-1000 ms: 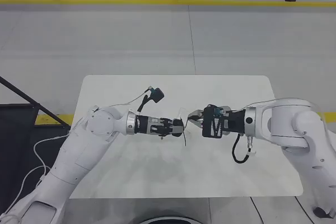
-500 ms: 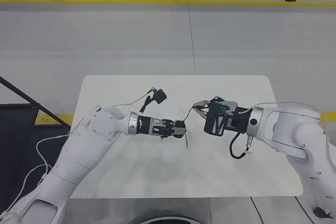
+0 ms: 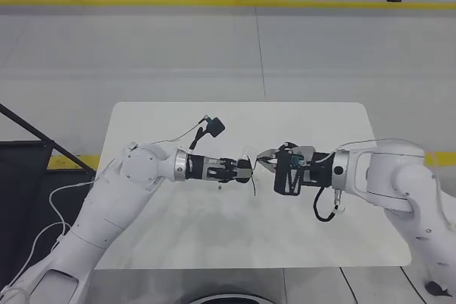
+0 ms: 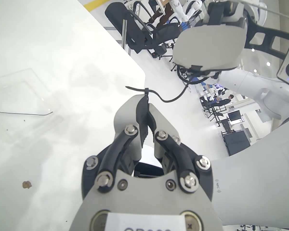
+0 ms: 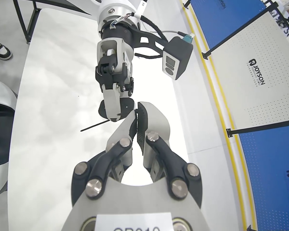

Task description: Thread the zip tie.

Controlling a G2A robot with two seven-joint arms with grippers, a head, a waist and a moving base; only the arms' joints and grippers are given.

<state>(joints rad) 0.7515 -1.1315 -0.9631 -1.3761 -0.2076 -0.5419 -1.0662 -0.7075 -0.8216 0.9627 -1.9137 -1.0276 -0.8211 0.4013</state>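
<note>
Black zip tie (image 4: 146, 90) clamped in left gripper (image 4: 144, 100) | right gripper (image 5: 136, 112) pinched narrow, tip-to-tip beside it | step: likely aligning ends | next: needs fine tail-to-head feed

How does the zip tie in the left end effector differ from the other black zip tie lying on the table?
The held zip tie is up in the air, pinched near its head by the left end effector; the loose zip tie lies flat on the table. The held zip tie bends in a curve; the loose zip tie is almost straight. Both are thin and black.
</note>
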